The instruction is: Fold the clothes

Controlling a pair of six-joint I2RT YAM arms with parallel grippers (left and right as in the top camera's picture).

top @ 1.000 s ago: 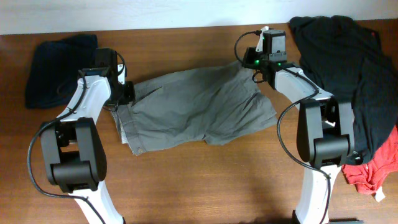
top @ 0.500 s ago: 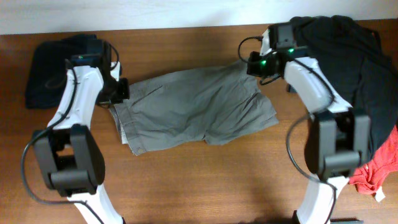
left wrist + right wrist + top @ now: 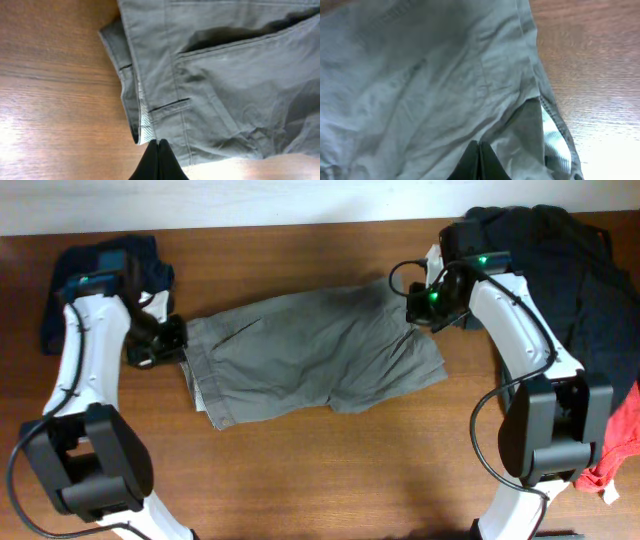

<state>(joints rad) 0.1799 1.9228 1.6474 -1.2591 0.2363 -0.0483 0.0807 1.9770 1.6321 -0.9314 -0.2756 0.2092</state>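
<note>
- The shorts (image 3: 310, 360) lie spread across the middle of the tabletop (image 3: 330, 470), with the waistband (image 3: 150, 75) toward our left arm and the legs toward our right. The cloth is mostly flat but wrinkled, and one pocket (image 3: 225, 37) gapes.
- We judge that one fold is made already, since the shorts show at half width with one leg laid over the other. The spreading looks close to done, and any further fold is left to make.
- Our left hand (image 3: 158, 146) sits at the edge of the waistband, where the lighter lining shows. Its fingers are pressed tight together, and we cannot tell whether any cloth is caught between them.
- Our right hand (image 3: 478, 146) is over the far corner of one leg. Its fingers are likewise closed against each other above the cloth, and we cannot tell if a pinch of fabric is in them.
- Further out, a dark navy garment (image 3: 55, 315) lies at the far left, apart from the shorts. A black heap (image 3: 560, 270) and a red piece (image 3: 622, 445) lie on the right side.
- We see no basket, bin or box. All the garments lie straight on the tabletop.
</note>
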